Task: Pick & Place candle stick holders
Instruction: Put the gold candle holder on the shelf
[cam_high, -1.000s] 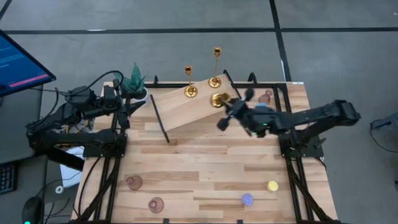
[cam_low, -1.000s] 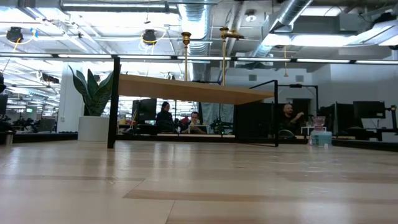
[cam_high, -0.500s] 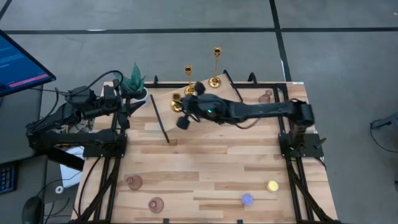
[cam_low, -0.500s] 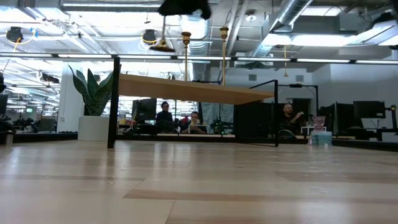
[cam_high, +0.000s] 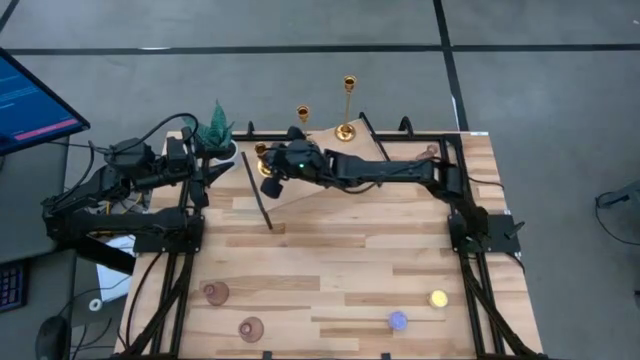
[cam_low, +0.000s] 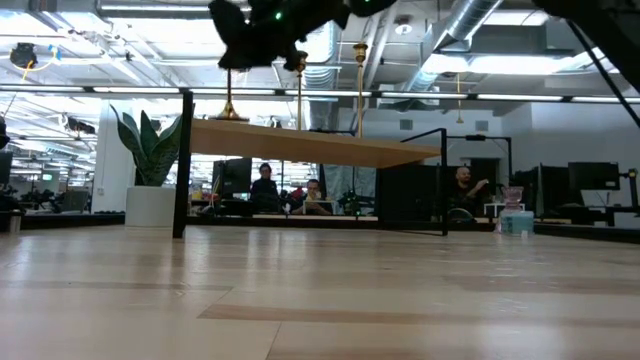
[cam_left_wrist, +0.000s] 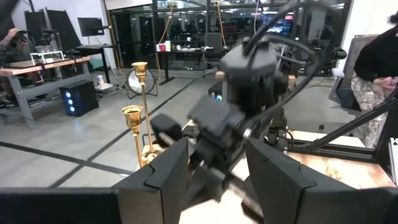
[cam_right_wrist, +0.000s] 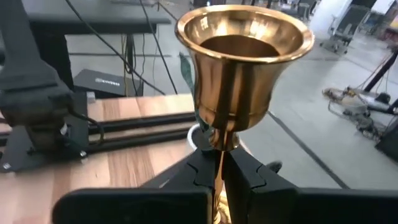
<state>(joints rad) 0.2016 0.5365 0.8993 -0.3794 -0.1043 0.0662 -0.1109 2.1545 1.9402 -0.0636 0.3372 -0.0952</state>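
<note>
Right tool (cam_right_wrist: 219, 163) gripping gold candlestick (cam_right_wrist: 239, 73) stem, no readable writing

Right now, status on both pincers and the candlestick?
Right pincer shut on gold candlestick, over the raised shelf's left end. Left pincer parked by the plant. Nothing blocking.

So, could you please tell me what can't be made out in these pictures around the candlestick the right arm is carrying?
- Held gold candlestick: the right wrist view shows its cup and only part of the stem; the right end effector hides some of the stem.
- Its base: in the low view the shelf edge makes contact impossible to judge.
- High view: the right arm covers most of it.
- Left end effector: the wrist view shows nothing between its fingers, but the right arm blurs behind them.
</note>
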